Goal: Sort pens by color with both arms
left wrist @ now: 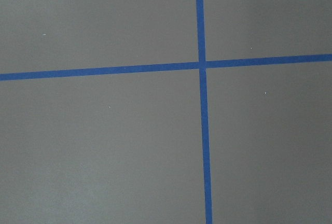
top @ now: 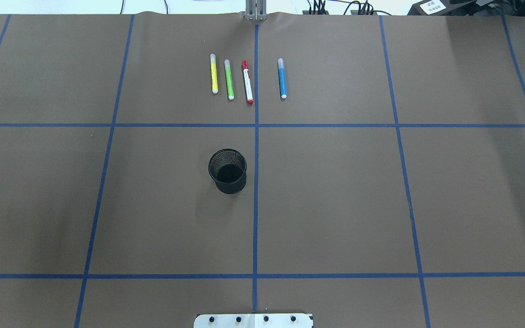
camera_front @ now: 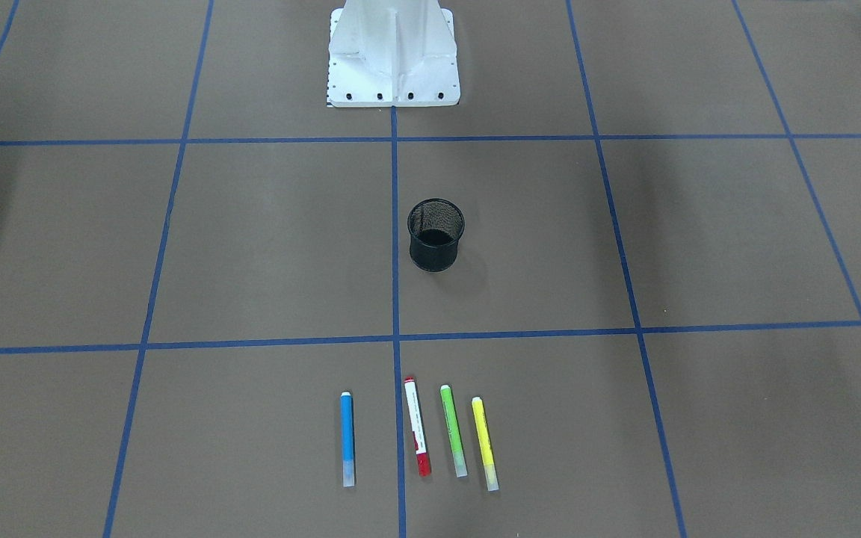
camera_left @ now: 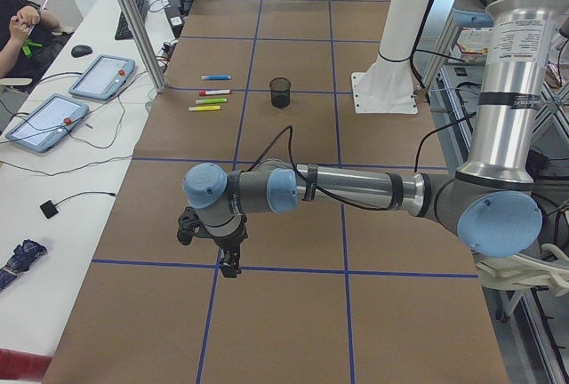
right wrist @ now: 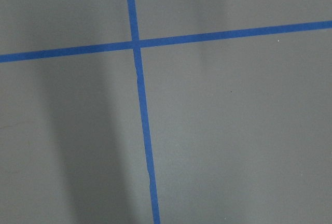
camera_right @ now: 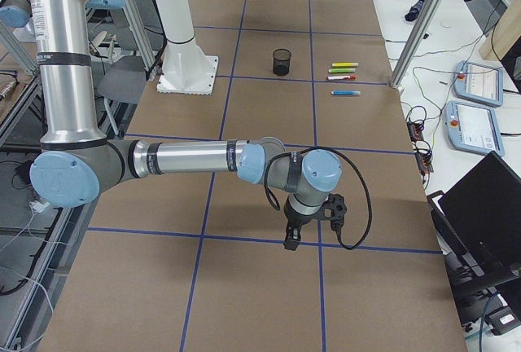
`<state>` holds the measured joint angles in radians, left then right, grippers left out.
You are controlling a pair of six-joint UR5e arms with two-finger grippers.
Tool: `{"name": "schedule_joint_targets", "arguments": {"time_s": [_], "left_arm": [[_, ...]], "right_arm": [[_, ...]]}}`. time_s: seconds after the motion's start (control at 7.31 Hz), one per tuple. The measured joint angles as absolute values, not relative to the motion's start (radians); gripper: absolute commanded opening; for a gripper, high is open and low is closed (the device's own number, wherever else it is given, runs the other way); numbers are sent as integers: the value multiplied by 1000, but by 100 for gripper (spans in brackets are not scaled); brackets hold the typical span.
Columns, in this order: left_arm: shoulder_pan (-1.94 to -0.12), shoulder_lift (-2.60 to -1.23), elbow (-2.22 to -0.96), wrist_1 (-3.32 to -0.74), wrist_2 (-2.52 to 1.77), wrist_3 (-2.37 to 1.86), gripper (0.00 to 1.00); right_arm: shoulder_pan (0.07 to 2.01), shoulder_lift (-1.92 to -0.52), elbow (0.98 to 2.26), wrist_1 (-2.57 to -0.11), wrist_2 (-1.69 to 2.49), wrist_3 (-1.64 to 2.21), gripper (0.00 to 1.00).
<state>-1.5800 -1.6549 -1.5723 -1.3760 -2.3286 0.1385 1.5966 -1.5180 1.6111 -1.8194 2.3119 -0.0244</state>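
Four pens lie side by side near the table's far edge in the overhead view: yellow (top: 213, 74), light green (top: 229, 79), white with red cap (top: 247, 82) and, a little apart, blue (top: 282, 78). The front-facing view shows the same row: blue (camera_front: 347, 439), red-capped (camera_front: 416, 426), green (camera_front: 453, 430), yellow (camera_front: 484, 443). Both arms hang over the table's outer ends, far from the pens. The left gripper (camera_left: 233, 264) and right gripper (camera_right: 291, 242) point down above tape crossings. I cannot tell whether either is open or shut. Both wrist views show only brown paper and blue tape.
A black mesh cup (top: 227, 171) stands upright near the table's centre, between the pens and the white pedestal base (camera_front: 393, 60). Blue tape lines divide the brown surface. A person (camera_left: 20, 28) sits at a side desk with tablets (camera_left: 102, 76); a laptop (camera_right: 480, 222) is on the other side.
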Motion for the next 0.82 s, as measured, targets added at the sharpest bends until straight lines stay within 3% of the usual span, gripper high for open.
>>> {"name": "schedule_joint_targets", "arguments": {"time_s": [0.82], "left_arm": [[-1578, -1669, -1567, -1377, -2253, 135, 100]], "right_arm": [[1597, -1520, 1613, -1785, 2315, 8, 100]]}}
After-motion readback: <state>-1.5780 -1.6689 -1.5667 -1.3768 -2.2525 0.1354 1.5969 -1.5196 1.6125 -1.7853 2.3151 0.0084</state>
